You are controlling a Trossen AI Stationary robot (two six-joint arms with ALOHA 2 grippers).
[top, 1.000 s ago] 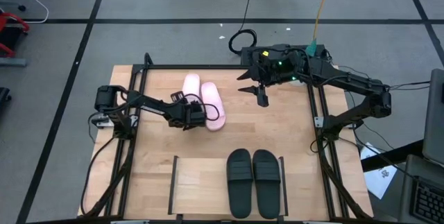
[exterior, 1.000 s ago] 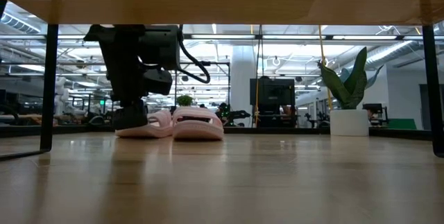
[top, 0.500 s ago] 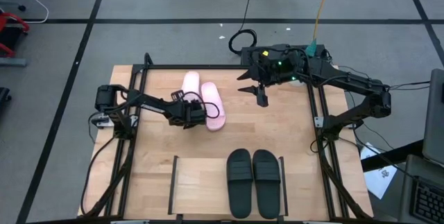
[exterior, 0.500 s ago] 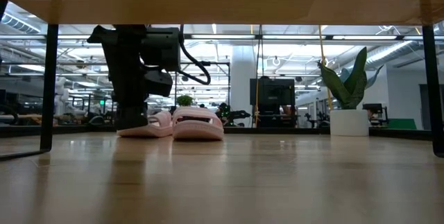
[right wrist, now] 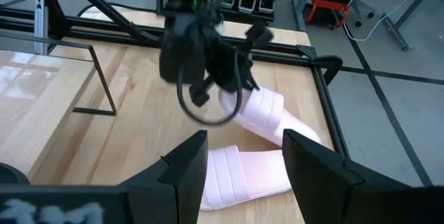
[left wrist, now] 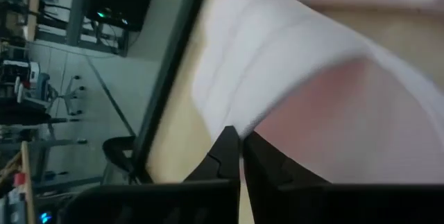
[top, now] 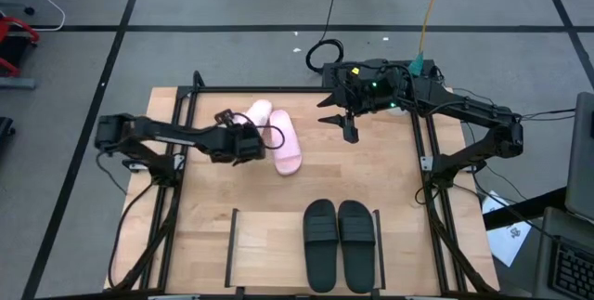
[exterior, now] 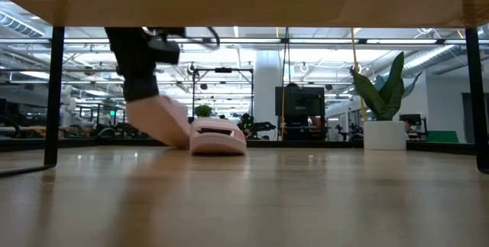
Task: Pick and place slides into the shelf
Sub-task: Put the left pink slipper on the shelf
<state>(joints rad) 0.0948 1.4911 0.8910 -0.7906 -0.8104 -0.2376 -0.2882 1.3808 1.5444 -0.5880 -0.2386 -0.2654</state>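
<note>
Left tool is pinching shut on one pink slide, gripping it at its edge and tipping it up off the desk; in the low view it is hanging tilted, heel end low, just beside its mate. The other pink slide is lying flat near the middle of the desk, toward the far edge. Black pair is already sitting on the shelf at the near edge, filling its right half; left half is bare.

Risks, as I see them:
- Grip is thin, on an edge only. The slide is dangling and could be slipping or swinging out on the carry.
- Low end is close to the flat pink slide, so it could be dragging or nudging it out of place.
- Coming down tilted, it could be catching the shelf's left rail or bumping the black pair.

Right tool is hanging part open and empty near the far edge, clear of the route.
</note>
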